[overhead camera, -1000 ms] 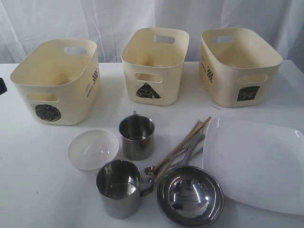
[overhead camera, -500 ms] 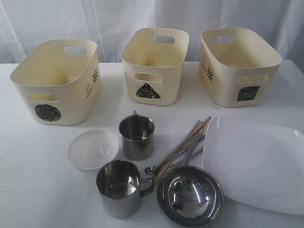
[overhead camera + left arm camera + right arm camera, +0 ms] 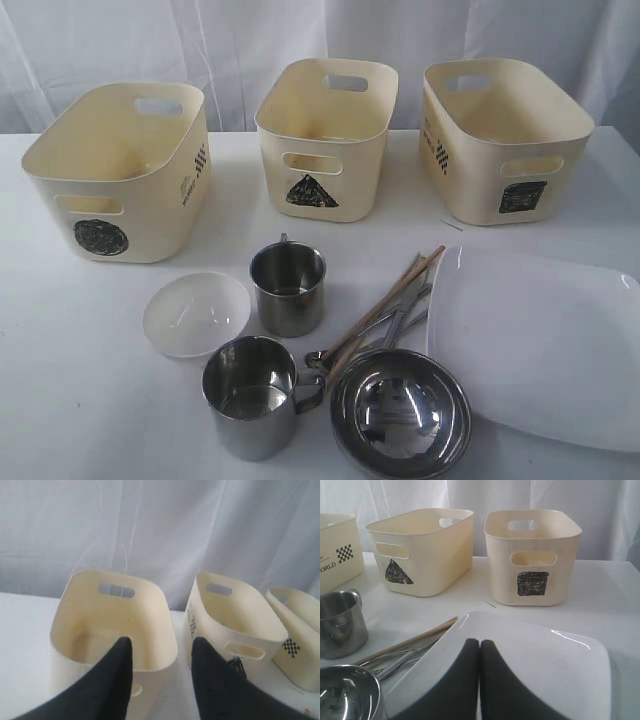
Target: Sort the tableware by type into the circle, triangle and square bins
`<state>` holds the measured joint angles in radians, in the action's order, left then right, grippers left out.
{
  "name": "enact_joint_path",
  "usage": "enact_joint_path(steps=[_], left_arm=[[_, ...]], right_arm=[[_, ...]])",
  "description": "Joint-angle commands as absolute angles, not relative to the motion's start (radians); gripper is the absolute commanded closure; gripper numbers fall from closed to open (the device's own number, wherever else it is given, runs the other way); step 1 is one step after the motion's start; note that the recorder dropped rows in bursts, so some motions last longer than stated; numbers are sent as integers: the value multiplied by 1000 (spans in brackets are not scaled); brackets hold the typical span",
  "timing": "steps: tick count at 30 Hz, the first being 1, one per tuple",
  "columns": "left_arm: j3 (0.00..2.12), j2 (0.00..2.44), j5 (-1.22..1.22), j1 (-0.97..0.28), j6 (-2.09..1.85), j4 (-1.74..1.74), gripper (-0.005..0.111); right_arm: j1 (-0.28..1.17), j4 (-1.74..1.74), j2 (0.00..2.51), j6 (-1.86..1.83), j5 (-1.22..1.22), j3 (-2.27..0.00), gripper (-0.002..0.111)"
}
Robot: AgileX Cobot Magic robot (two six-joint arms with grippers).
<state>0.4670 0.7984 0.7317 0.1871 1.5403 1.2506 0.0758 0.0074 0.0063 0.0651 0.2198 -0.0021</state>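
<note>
All tableware out on the white table (image 3: 80,400), none in a bin. At the front, a steel mug (image 3: 255,395), handle turned toward the steel bowl (image 3: 400,412) just beside it. Behind these, a second mug (image 3: 288,288) next to a small white bowl (image 3: 196,314). Between second mug and plate (image 3: 540,345), wooden chopsticks (image 3: 385,305) lying slantwise with metal cutlery (image 3: 398,325), lower ends at the steel bowl's rim. Plate flat on the right. Farther back, in a row: circle bin (image 3: 115,170) left, triangle bin (image 3: 325,135) middle, square bin (image 3: 500,135) right. Left gripper (image 3: 161,645) seen before the circle bin, fingers spread apart, grasping nothing. Right gripper (image 3: 479,645) seen against the plate, fingers pressed together, nothing between them.
</note>
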Motion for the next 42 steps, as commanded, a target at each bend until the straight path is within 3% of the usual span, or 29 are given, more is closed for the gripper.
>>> enact_joint_path(steps=[1, 8, 14, 17, 25, 42], left_arm=[[413, 803, 702, 155, 1114, 922, 63], [402, 777, 335, -54, 312, 311, 63], [535, 756, -187, -291, 290, 209, 63], [605, 758, -320, -377, 291, 209, 63], [784, 918, -493, -412, 313, 205, 63], [1000, 1329, -518, -518, 370, 89, 63]], right_arm=[[69, 8, 0, 65, 221, 0, 108], [69, 8, 0, 65, 221, 0, 108], [69, 8, 0, 94, 221, 0, 108], [69, 8, 0, 94, 221, 0, 108], [69, 8, 0, 94, 221, 0, 108], [69, 8, 0, 94, 221, 0, 108]])
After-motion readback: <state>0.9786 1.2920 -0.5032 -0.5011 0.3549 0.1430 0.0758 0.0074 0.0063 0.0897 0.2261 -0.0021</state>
